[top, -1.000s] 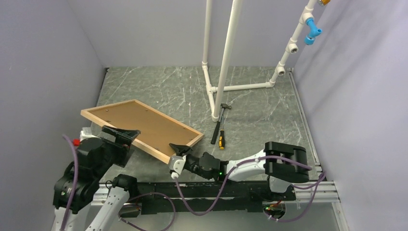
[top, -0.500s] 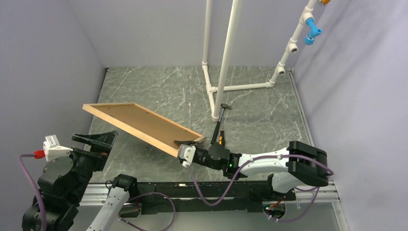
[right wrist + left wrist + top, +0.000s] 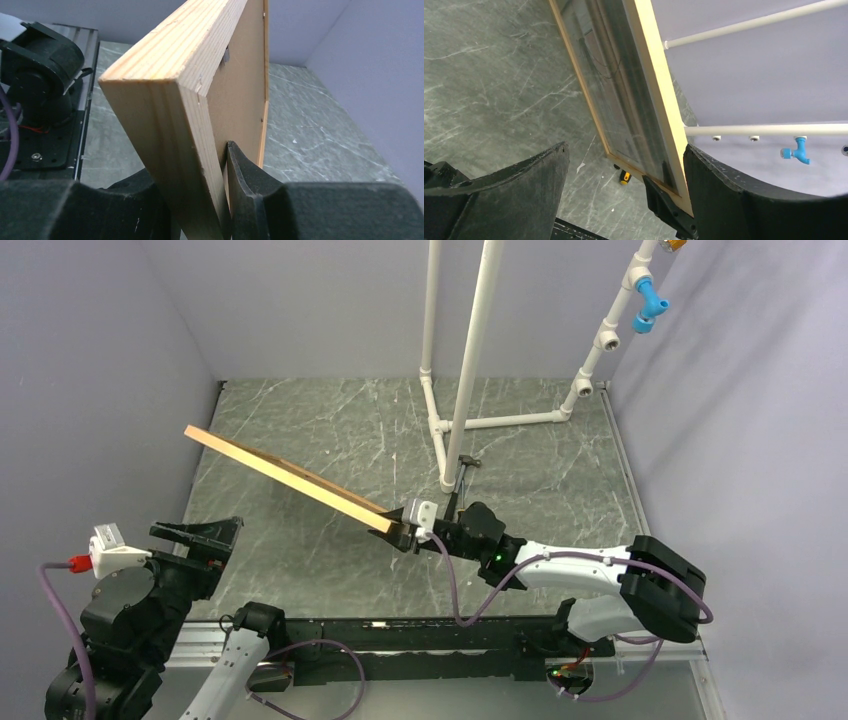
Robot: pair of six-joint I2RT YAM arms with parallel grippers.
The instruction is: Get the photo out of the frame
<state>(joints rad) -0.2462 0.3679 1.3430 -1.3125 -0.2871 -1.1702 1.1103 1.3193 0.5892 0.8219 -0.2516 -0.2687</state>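
Black and empty, the left gripper (image 3: 205,540) has backed off, released, well left of the frame (image 3: 290,478). Low and nearly flat a second ago, the frame now stands tipped on edge above the counter (image 3: 330,420), photo (image 3: 606,70) still inside, its near corner clenched in the right gripper (image 3: 410,532).

lavender walls (image 3: 100,340) surround a grey marbled tabletop (image 3: 330,430).
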